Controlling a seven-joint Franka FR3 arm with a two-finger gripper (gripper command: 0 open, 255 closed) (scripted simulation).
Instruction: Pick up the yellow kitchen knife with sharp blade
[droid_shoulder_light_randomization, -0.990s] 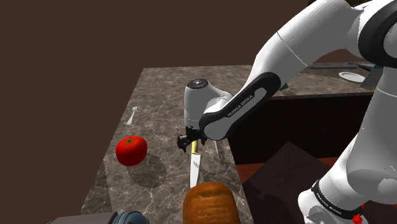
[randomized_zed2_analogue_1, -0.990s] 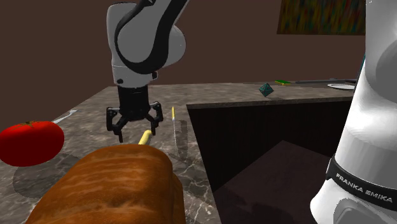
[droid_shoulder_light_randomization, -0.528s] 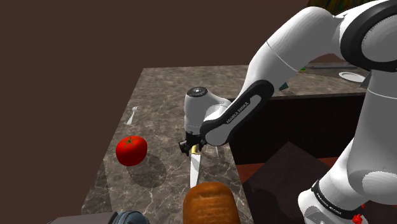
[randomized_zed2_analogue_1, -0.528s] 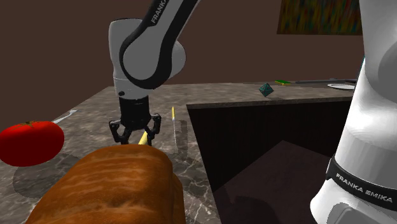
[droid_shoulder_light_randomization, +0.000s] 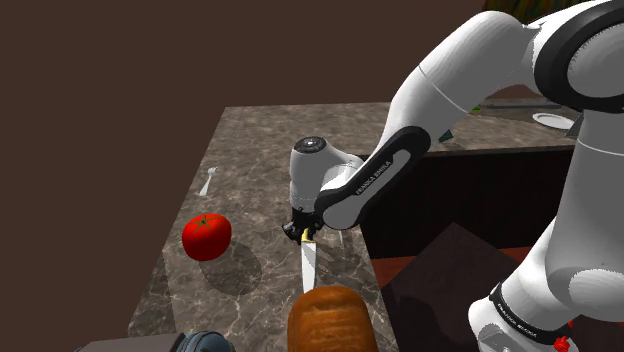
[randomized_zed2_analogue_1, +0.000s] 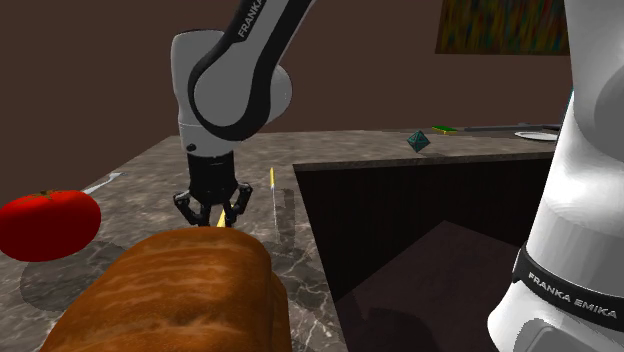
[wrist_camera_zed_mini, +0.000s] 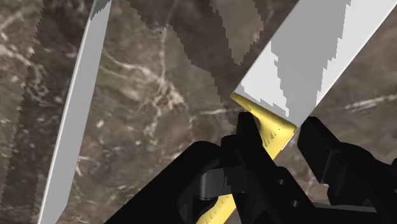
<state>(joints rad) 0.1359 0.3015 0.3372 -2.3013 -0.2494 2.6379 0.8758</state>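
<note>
Two fingers of the gripper (droid_shoulder_light_randomization: 303, 232) clasp the knife (droid_shoulder_light_randomization: 307, 266) by its yellow handle, flat on the counter (droid_shoulder_light_randomization: 250, 140) at the shoulder view's lower centre. Gripping there presumably avoids the blade, which points toward the loaf (droid_shoulder_light_randomization: 328, 318).

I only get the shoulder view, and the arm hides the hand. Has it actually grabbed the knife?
Observer: Yes. In the wrist view the gripper is shut on the knife. Its black fingers clasp the yellow handle right where the grey blade begins.
Operator: Is anything lying close by that it could bump?
Observer: A second blade, long and grey, lies on the counter beside the gripper, apart from the fingers.
</note>
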